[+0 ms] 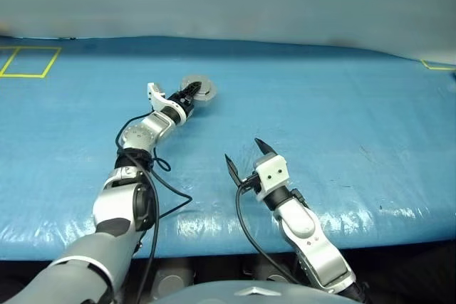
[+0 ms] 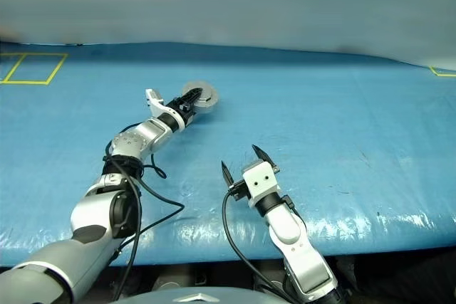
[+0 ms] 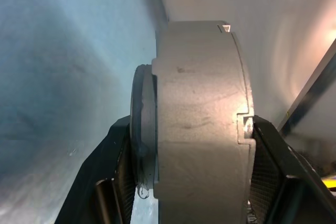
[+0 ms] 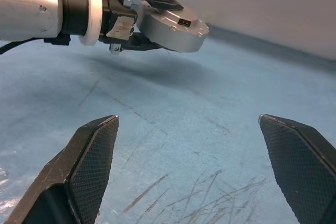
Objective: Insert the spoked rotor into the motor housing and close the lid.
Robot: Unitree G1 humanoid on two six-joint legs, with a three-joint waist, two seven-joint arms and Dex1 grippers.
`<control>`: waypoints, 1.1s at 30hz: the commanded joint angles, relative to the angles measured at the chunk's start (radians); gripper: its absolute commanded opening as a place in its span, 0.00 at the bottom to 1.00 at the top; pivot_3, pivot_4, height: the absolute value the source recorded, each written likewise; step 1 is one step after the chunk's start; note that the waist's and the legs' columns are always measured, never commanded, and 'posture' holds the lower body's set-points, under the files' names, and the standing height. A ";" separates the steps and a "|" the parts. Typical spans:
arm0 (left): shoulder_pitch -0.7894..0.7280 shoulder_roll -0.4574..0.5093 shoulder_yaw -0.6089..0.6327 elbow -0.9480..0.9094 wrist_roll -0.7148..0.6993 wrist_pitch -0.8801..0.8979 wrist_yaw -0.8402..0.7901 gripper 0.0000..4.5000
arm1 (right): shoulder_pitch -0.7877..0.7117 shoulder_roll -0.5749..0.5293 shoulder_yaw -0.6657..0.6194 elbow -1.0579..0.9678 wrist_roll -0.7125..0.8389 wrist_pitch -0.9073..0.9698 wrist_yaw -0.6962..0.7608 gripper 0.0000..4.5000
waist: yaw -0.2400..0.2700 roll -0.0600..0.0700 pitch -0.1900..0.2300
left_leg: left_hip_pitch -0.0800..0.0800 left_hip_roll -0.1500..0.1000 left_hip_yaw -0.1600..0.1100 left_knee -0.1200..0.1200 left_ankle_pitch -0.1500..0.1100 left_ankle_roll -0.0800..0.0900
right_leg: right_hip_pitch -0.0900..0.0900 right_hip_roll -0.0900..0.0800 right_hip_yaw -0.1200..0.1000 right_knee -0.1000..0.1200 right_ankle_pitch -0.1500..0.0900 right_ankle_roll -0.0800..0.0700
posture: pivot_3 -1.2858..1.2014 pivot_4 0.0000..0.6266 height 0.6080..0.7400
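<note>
Over the far middle of the blue plastic-covered table (image 1: pixel 342 119), the left gripper (image 1: pixel 191 95) is holding the round grey motor housing (image 1: pixel 201 89) with its smooth grey lid (image 3: pixel 143 129) closed, its black fingers (image 3: pixel 113 182) clamping both flat faces, clear of the surface. Nearer the table's front edge, the right gripper (image 1: pixel 246 157) is hovering with jaws spread wide, gripping nothing.

Blue table (image 1: pixel 342 126) lies bare across its right half and near edge; a gripper could pass there unhindered. Left arm (image 1: pixel 153 127) stretches across the left-centre, its cable (image 1: pixel 167 194) looping onto the surface beside it. Grey motor housing (image 1: pixel 201 90), held off the table, blocks the far centre. Right gripper (image 1: pixel 248 158), jaws wide, has bare table ahead.
</note>
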 commanded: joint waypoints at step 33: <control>0.828 0.215 -0.231 -1.047 0.466 0.209 0.014 0.98 | -0.007 0.189 -0.086 0.114 0.069 0.034 0.158 1.00 | -0.041 0.009 -0.026 | 0.042 0.016 0.009 -0.009 -0.004 -0.010 | 0.021 -0.006 0.005 0.008 -0.006 -0.021 | 0.52 0.24 1.00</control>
